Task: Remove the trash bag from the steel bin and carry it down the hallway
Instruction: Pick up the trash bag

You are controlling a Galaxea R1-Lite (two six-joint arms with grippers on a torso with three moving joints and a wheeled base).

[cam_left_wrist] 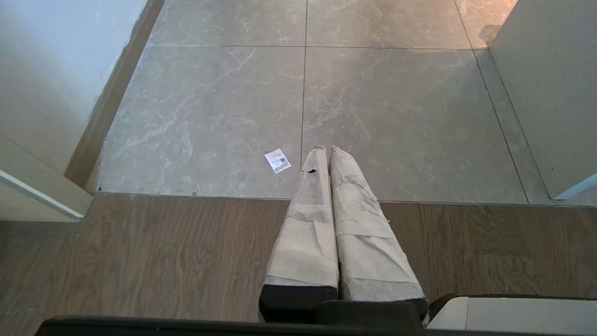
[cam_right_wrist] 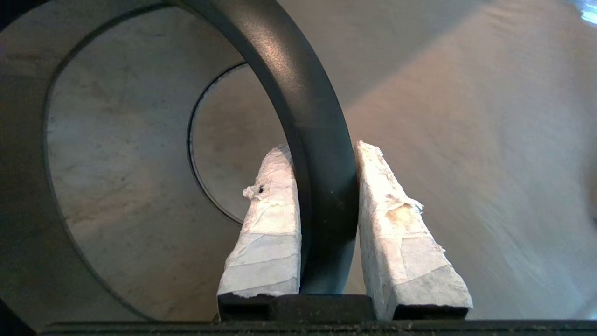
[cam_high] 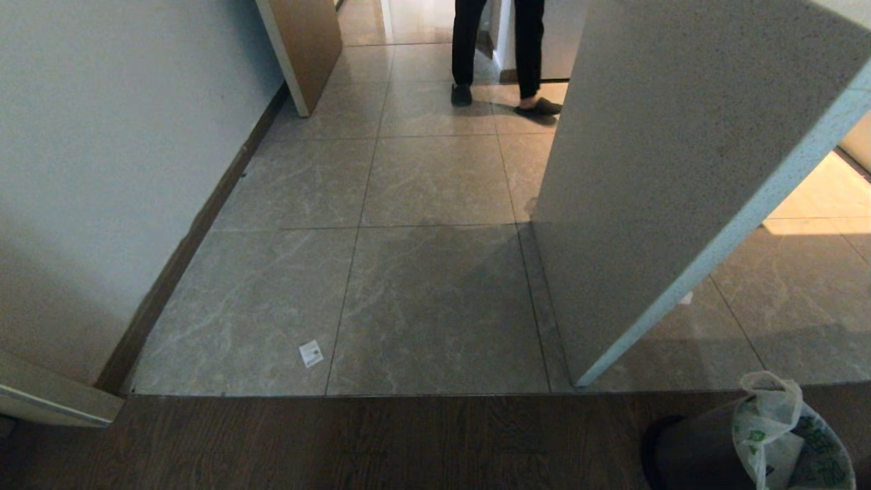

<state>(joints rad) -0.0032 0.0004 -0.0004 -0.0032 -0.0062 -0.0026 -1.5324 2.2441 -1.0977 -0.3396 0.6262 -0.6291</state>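
- Bin (cam_high: 687,449) stood at the lower right of the head view, on the dark wood floor (cam_high: 340,442) just short of the tile edge.
- Bag (cam_high: 776,422) was in the bin's mouth; its white, green-printed plastic stood up above the top and drooped over the near side.
- Right gripper (cam_right_wrist: 322,147) showed only in its own wrist view, with its jaws clamped on a black ring (cam_right_wrist: 308,93).
- One taped finger (cam_right_wrist: 268,219) lay inside the ring and the other lay outside it, both pressed against the band.
- Whether that ring sat on the bin could not be told.
- Left gripper (cam_left_wrist: 326,149) hung over the wood floor with its taped jaws together and nothing between them, pointing toward the tiles (cam_high: 435,299).
- Paper scrap (cam_high: 311,353) lay flat on the tiles, near the seam with the wood.
- In the left wrist view the scrap (cam_left_wrist: 277,161) showed just beside the left fingertips.
- Beige marbled tiles ran ahead between a white wall (cam_high: 102,170) on the left and a white speckled partition (cam_high: 667,170) on the right.
- Legs of a person (cam_high: 500,54) in dark trousers stood at the far end of the tiles.
- Beside them, on the left, a brown door (cam_high: 306,47) stood ajar.
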